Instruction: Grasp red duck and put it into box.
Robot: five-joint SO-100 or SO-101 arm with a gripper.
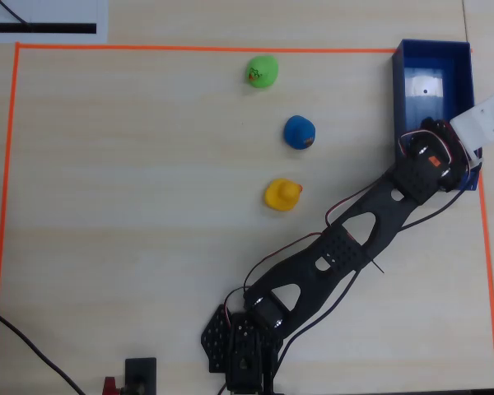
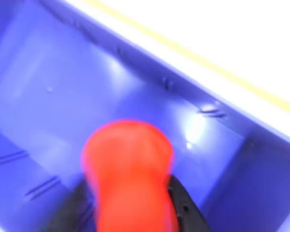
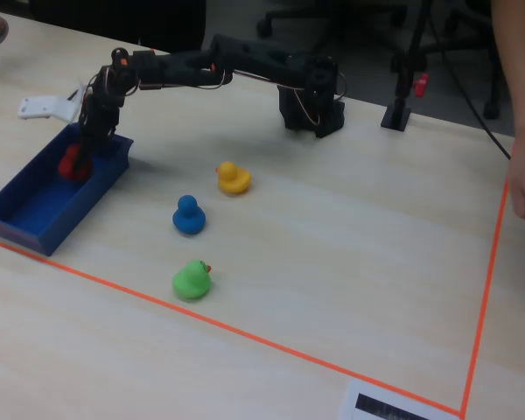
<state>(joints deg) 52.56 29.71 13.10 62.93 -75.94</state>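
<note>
— Where's the red duck (image 2: 128,174)?

— Inside the box (image 3: 37,206), near the end closest to my arm; I hold the fingers (image 2: 130,208) clenched on it, low, so it won't bounce.

Black arm (image 1: 346,247), red-black cables, white wrist piece (image 1: 484,123).

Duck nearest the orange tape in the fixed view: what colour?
Green, clearest in the fixed view.

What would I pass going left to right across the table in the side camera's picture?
Blue box with the red duck held in it → blue duck and green duck, roughly level → yellow duck → arm's base.
</note>
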